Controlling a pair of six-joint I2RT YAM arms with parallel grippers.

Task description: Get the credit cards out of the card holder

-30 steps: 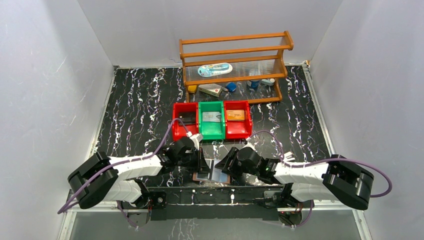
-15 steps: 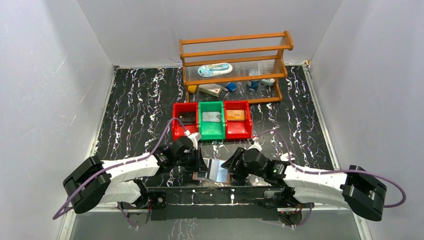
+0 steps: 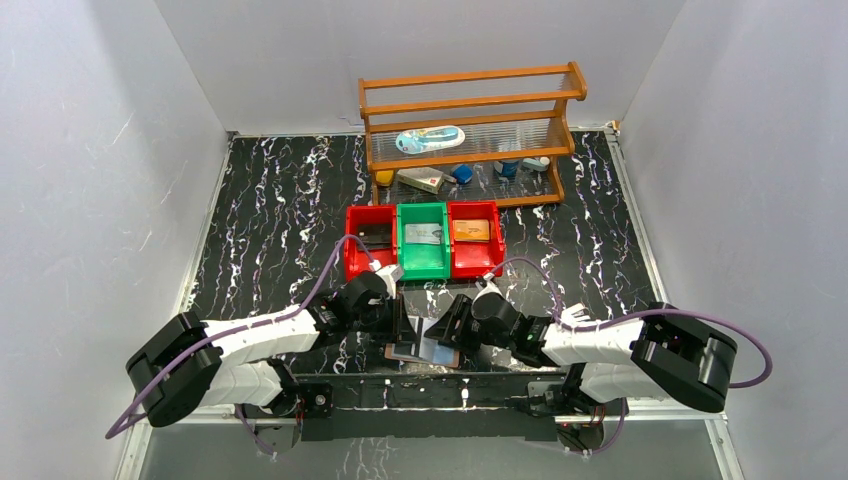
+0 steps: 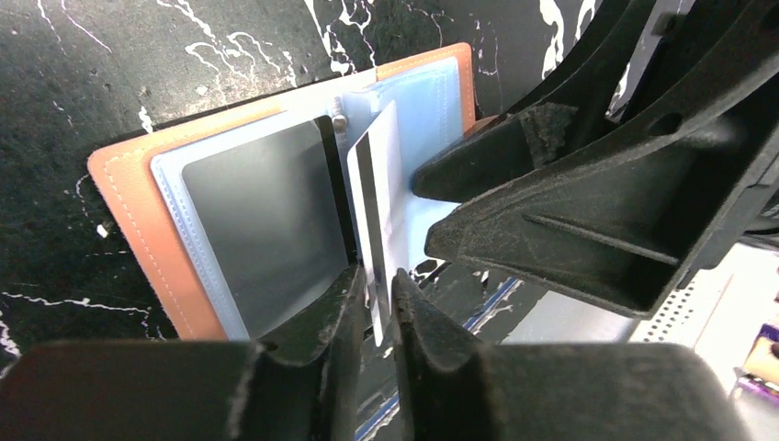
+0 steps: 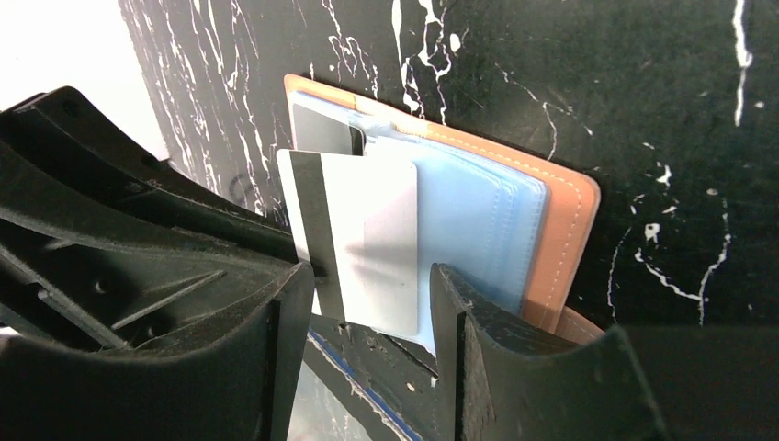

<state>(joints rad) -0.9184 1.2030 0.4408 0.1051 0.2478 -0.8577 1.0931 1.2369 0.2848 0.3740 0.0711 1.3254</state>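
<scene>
The card holder point(image 3: 425, 352) lies open at the table's near edge, tan leather point(image 4: 129, 211) with clear blue sleeves point(image 5: 478, 230). A white credit card point(image 4: 378, 202) with a black stripe stands up out of a sleeve. My left gripper point(image 4: 377, 276) is nearly shut, its fingers slightly apart around the card's lower edge. My right gripper point(image 5: 372, 276) is open, and the same card point(image 5: 367, 230) stands just beyond the gap between its fingers, which do not touch it. A silver-grey card point(image 4: 257, 220) stays in the left sleeve. Both grippers point(image 3: 405, 328) point(image 3: 452, 325) meet over the holder.
Behind the holder stand a red bin point(image 3: 368, 242) with a dark card, a green bin point(image 3: 423, 238) with a grey card and a red bin point(image 3: 475, 235) with an orange card. A wooden shelf point(image 3: 465, 130) with small items is at the back. The table edge is right under the holder.
The right arm swung out to the right and came back, and its gripper sits a little closer to the holder's middle. The left arm has hardly moved.
</scene>
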